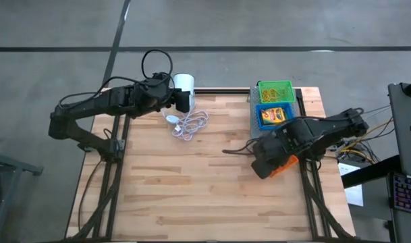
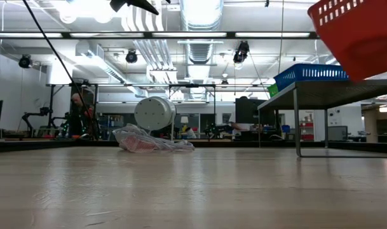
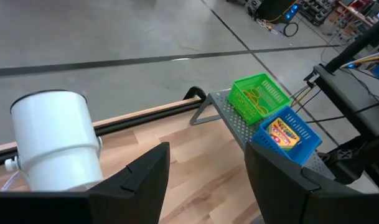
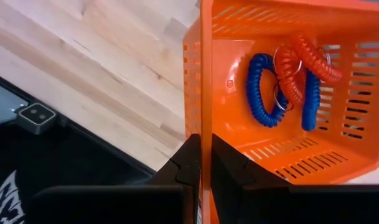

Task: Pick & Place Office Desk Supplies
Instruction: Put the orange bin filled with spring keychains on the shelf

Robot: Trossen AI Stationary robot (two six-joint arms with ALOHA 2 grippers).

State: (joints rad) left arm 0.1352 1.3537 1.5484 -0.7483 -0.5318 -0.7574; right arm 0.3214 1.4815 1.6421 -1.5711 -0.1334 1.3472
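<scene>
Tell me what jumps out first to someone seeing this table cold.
The right tool is shut on the wall of a red-orange basket, held tilted in the air at the table's right edge, with blue and red coil bands inside. On the grey tray behind sit a green basket and a blue basket. The left tool hovers open by a white cylinder.

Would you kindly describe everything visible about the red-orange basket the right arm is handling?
The red-orange basket is a small rectangular plastic bin with slotted walls. The right gripper is shut on one wall's rim, holding it tilted and lifted off the table near the right edge. Inside lie two blue coil bands and two red coil bands.
</scene>
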